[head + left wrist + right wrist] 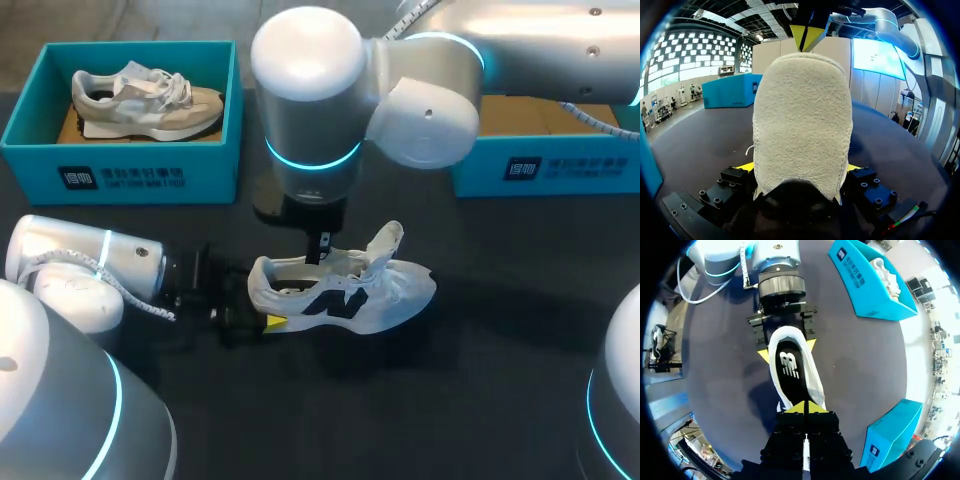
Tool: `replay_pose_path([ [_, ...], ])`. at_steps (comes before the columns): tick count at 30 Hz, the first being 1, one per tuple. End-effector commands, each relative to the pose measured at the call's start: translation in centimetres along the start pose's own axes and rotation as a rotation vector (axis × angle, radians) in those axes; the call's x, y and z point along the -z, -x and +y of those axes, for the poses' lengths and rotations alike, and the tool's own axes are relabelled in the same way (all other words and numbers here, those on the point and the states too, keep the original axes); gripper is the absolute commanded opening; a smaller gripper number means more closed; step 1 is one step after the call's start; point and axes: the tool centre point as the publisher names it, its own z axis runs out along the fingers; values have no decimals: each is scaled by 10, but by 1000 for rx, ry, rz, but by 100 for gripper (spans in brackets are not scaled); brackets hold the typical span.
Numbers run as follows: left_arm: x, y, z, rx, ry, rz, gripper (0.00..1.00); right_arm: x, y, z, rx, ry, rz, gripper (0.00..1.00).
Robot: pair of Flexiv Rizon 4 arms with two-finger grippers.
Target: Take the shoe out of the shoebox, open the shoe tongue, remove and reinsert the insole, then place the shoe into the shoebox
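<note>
While the left arm (85,265) lies low and level along the table (480,390) in the head view, its left gripper (265,320) grips the heel of the white shoe (350,295). The shoe stands on its sole in mid-table, toe to the right, tongue (388,240) raised. The right arm (420,90) comes in from the far right corner and bends straight down. Its right gripper (322,248) points into the shoe's opening. At the far edge a shoebox (120,178) holding another shoe (145,100) stands at the left and a second shoebox (545,165) at the right. Both are well apart from the white shoe, with dark tabletop showing on every side of it.

From the left wrist, the heel fills the space between the fingers (747,166), which press it from both sides. The other arm's yellow tip hangs just above the heel's top edge.

From the right wrist, the two fingertips sit together over the front of the opening, nothing visibly between them. The black insole (790,365) lies flat inside, ahead of them.
</note>
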Motion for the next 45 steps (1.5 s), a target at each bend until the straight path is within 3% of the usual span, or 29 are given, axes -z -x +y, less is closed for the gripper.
replay_pose_path([
  [1,-2,1,4,0,2,0,0,-1,0,-1,1,2,0,0],
  [10,-2,1,4,0,2,0,0,-15,2,0,40,-2,0,0],
  [20,-2,1,4,0,2,0,0,-47,1,25,181,-27,40,0],
  [25,-2,1,4,0,2,0,0,-62,1,28,223,-42,58,0],
  [36,-2,1,4,0,2,0,0,-92,-11,7,223,-48,136,0],
  [45,-2,1,4,0,2,0,0,-97,-10,-4,201,-58,138,0],
])
